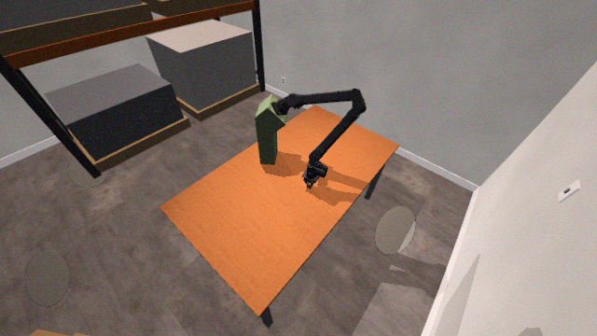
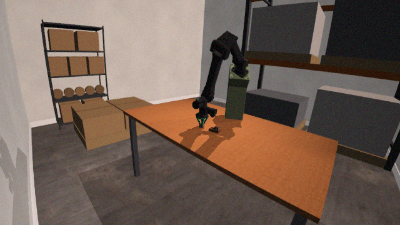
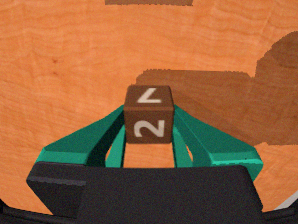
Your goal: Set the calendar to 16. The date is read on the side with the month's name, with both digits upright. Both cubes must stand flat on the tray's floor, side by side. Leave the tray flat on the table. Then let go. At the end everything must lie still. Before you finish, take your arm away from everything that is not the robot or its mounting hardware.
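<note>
My gripper [image 3: 149, 111] [image 2: 201, 124] [image 1: 310, 183] has teal fingers and is shut on a small brown calendar cube [image 3: 149, 117]. The cube shows a white 2 on the face toward the wrist camera and a 7 on the face above it. It hangs a little above the orange table [image 1: 261, 224] [image 2: 265, 156] [image 3: 67, 63]. I cannot make out a second cube.
A tall green block [image 1: 268, 131] [image 2: 237, 97] carries the arm's base at the table's far side. Shelving with grey boxes [image 2: 353, 119] stands behind. Cardboard boxes [image 2: 97, 122] stand on the floor past the table's left end.
</note>
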`<act>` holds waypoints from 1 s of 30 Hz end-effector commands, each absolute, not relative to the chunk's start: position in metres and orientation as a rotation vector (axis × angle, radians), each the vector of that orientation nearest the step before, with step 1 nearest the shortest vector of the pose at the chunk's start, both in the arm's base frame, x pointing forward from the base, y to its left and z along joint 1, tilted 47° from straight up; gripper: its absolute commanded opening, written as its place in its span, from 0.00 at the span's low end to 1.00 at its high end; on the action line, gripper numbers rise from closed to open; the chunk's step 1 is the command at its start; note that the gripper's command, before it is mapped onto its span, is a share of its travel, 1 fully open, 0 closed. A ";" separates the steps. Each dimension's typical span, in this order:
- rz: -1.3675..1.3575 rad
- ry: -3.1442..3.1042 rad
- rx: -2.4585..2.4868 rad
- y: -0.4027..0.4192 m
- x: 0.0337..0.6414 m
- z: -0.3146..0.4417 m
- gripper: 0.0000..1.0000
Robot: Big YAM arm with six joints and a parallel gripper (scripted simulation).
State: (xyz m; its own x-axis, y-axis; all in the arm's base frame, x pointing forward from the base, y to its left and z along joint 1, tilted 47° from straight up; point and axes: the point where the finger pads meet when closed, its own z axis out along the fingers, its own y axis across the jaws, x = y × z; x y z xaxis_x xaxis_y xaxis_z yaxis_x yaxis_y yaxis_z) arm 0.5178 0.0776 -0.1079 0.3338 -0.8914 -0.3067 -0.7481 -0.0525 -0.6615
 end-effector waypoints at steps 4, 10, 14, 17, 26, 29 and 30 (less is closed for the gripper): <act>-0.219 1.447 -1.833 0.087 0.511 -0.105 0.28; -0.219 1.447 -1.833 0.087 0.511 -0.105 0.28; -0.219 1.447 -1.833 0.087 0.511 -0.105 0.28; -0.219 1.447 -1.833 0.087 0.511 -0.105 0.28; -0.219 1.447 -1.833 0.087 0.511 -0.105 0.28; -0.221 1.446 -1.833 0.087 0.513 -0.103 0.28; -0.222 1.445 -1.832 0.087 0.514 -0.102 0.28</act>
State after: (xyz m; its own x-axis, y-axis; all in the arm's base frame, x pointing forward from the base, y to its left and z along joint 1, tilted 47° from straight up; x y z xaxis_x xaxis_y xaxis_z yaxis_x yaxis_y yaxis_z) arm 0.5178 0.0776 -0.1079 0.3336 -0.8915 -0.3066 -0.7481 -0.0525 -0.6615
